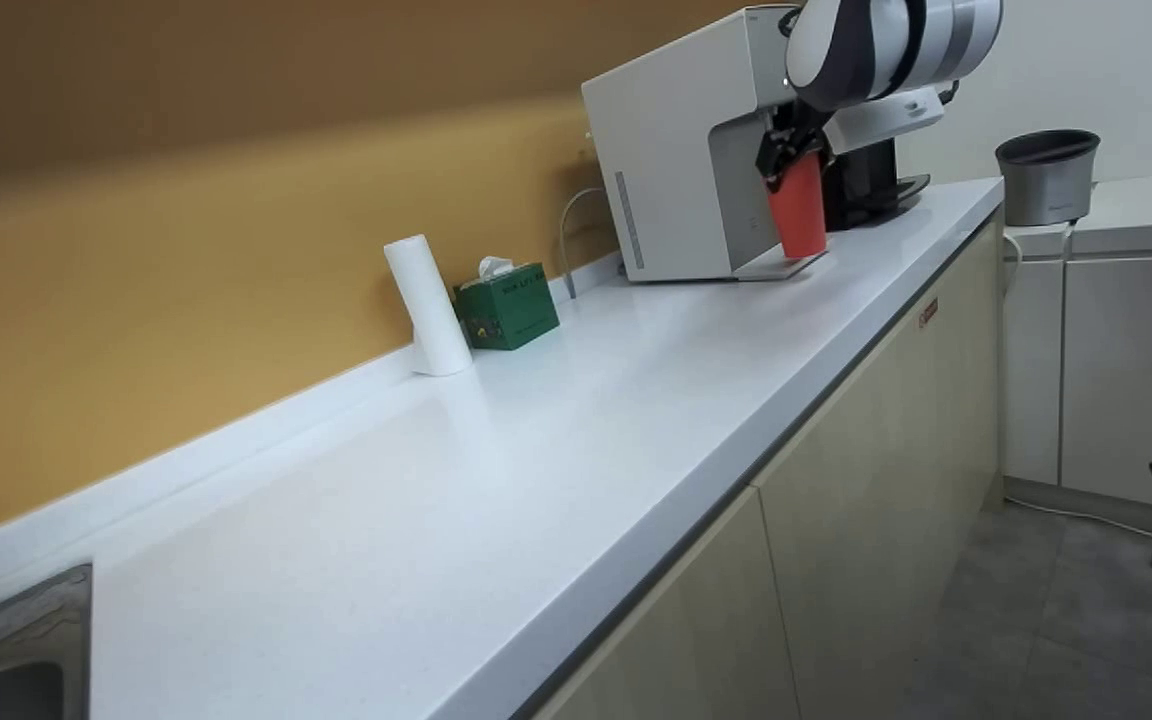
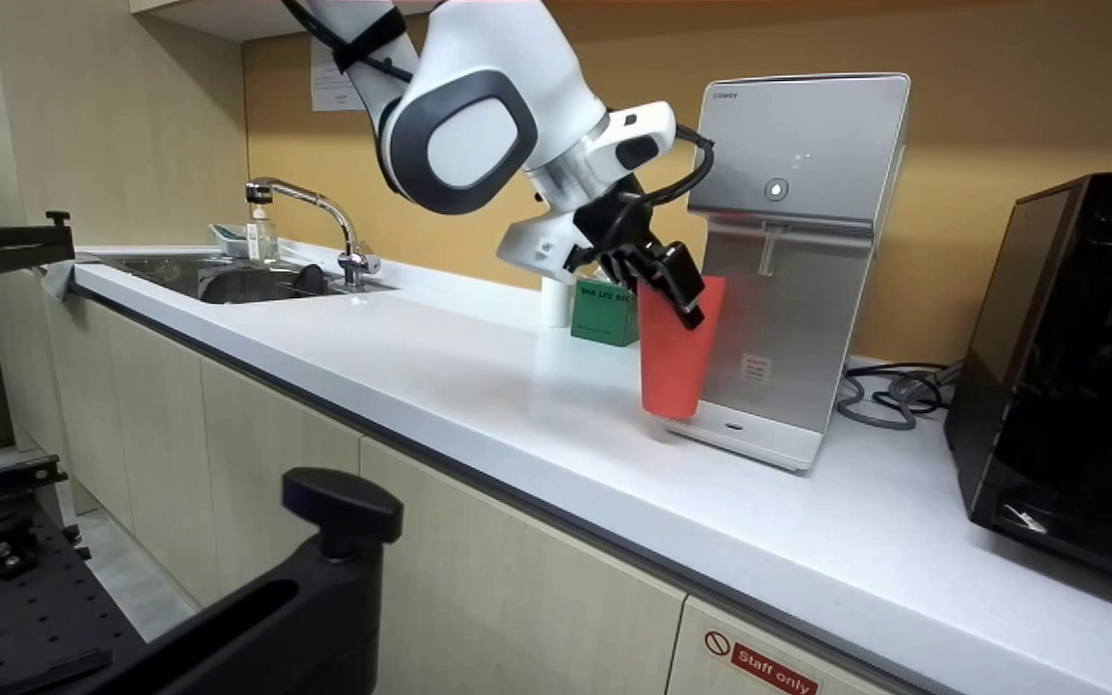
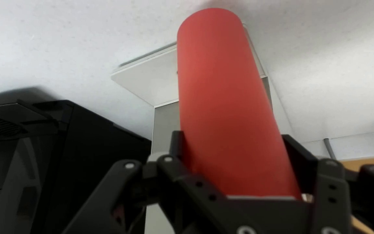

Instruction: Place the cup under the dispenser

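Most of the approach looks done: the red plastic tumbler is at the front of the water dispenser, yet in an exterior view it appears to one side of the spout, its bottom overlapping an end of the base tray. The pincer grips the tumbler near its rim, parted only by its width. Whether the tumbler touches tray or worktop is unclear. Left, seemingly: shift it beneath the spout, set it upright, let go and withdraw.
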You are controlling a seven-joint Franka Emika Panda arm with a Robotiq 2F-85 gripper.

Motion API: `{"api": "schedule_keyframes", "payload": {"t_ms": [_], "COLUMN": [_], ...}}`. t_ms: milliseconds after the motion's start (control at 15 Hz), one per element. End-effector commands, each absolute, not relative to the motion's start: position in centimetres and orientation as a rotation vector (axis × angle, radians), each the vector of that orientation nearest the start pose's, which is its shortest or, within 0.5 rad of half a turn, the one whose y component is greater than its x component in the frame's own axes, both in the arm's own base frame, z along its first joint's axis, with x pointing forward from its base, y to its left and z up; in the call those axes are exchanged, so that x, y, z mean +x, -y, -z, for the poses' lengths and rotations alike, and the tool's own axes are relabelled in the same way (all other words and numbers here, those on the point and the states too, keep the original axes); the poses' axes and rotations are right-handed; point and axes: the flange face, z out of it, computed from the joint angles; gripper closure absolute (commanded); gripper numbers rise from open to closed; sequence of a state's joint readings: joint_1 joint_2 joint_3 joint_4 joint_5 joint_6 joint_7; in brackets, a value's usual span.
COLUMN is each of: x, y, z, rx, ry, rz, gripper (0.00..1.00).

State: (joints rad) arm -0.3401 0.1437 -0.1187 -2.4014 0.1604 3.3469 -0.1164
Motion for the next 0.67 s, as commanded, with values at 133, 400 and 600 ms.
{"api": "schedule_keyframes", "payload": {"t_ms": [133,400,600], "x": [50.3,51.4,51.9], "y": [26.4,27.6,29.2], "z": [-35.7,-35.3,-34.6], "rx": [-2.984,-2.943,-2.921], "ry": [-0.75,-0.799,-0.825], "rz": [1.289,1.291,1.293], "gripper": [0.52,0.52,0.52]}}
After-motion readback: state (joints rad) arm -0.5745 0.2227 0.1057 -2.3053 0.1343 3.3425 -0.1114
